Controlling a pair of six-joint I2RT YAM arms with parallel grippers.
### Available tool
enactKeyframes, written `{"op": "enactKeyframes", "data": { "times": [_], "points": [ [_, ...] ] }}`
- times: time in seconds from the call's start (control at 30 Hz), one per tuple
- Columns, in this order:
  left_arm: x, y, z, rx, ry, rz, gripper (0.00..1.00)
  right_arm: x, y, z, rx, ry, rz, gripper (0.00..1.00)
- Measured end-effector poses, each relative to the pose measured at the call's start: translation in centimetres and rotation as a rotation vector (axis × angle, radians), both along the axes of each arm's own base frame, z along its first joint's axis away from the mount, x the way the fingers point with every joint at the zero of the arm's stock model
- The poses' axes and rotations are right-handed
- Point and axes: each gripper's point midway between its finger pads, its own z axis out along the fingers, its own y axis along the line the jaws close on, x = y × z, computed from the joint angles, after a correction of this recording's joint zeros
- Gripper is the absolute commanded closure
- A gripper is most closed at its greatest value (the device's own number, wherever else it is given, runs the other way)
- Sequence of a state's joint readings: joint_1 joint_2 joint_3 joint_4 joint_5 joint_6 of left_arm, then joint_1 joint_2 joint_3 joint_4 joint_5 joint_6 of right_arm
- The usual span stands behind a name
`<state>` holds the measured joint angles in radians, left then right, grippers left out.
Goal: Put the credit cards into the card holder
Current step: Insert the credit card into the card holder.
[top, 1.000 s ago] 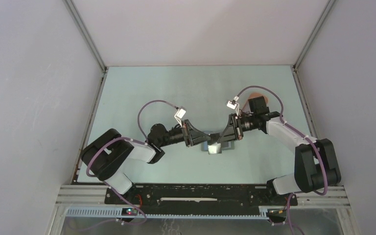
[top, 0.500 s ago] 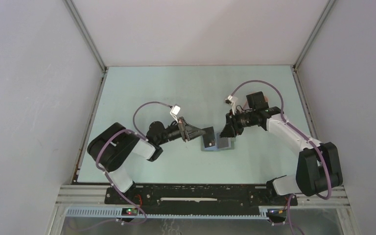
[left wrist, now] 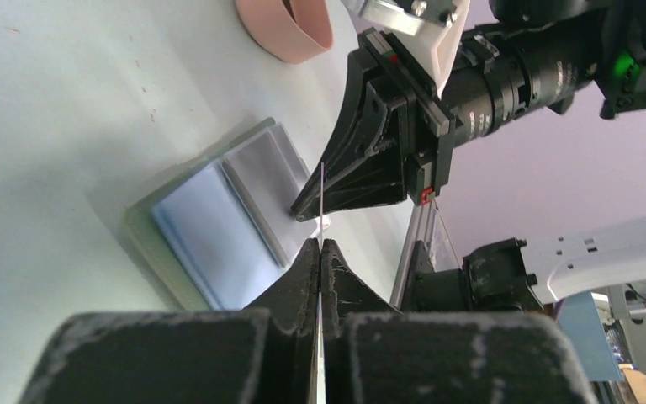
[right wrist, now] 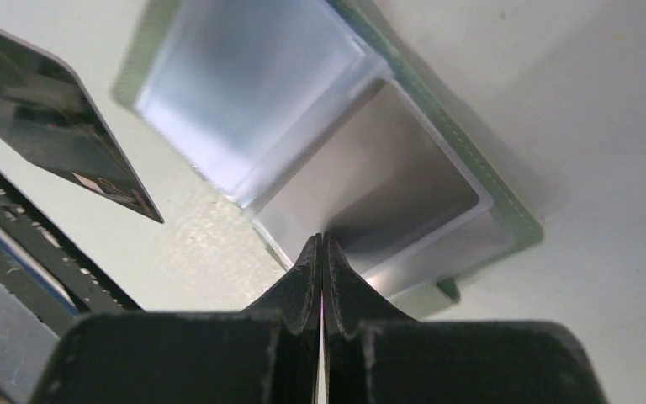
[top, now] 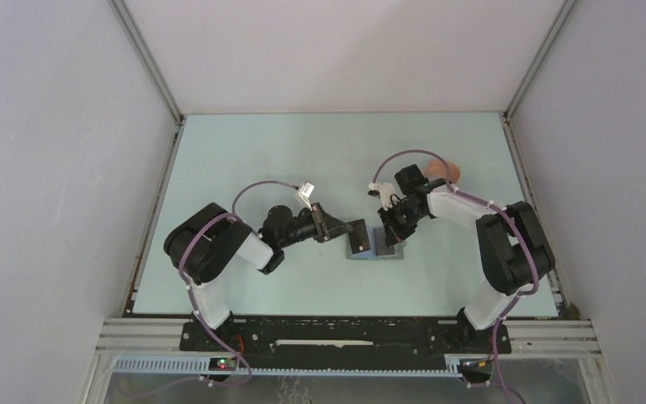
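Right arm has folded in since a second ago. Both hands were then bunched over the card holder (right wrist: 517, 215). Now they stand apart, one on each side of it.

- Card holder: lies open and flat on the surface (top: 261, 151), its two halves side by side, long axis running from one arm to the other. Shiny panels fill both halves.
- Left hand (left wrist: 320, 246): clenched on the black card (right wrist: 46, 118), which is off the surface. From its own camera the card shows edge-on as a thin line rising from the shut fingers. The card hangs over the holder's left-arm half and covers most of it from above.
- Right hand (right wrist: 323, 244): pinched shut with nothing seen between the fingers. The tips point down at the holder's right-arm half and look to be pressing on it, though contact is not certain.
- Pink tray (top: 452, 173): beyond the holder, behind the right arm, out of play.

Judgement: the left hand is the one carrying. The card must travel sideways from the left-arm side toward the holder's middle and lie flat enough to enter a pocket. The right hand seems placed to pin the holder. I cannot tell which way the pocket mouth faces.
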<state>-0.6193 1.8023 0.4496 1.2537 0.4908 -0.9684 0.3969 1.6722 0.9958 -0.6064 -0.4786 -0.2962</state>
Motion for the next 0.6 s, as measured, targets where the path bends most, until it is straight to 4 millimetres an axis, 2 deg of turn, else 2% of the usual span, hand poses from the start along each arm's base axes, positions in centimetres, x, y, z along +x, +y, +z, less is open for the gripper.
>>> {"op": "enactKeyframes", "data": {
  "times": [0.17, 0.6],
  "points": [
    [1.3, -0.5, -0.9, 0.024, 0.029, 0.024, 1.00, 0.5, -1.0, -1.0, -0.074, 0.002, -0.022, 1.00],
    [3.2, -1.2, -3.0, 0.064, 0.073, 0.066, 1.00, 0.5, -1.2, -1.0, -0.094, 0.018, -0.027, 1.00]
  ]
}}
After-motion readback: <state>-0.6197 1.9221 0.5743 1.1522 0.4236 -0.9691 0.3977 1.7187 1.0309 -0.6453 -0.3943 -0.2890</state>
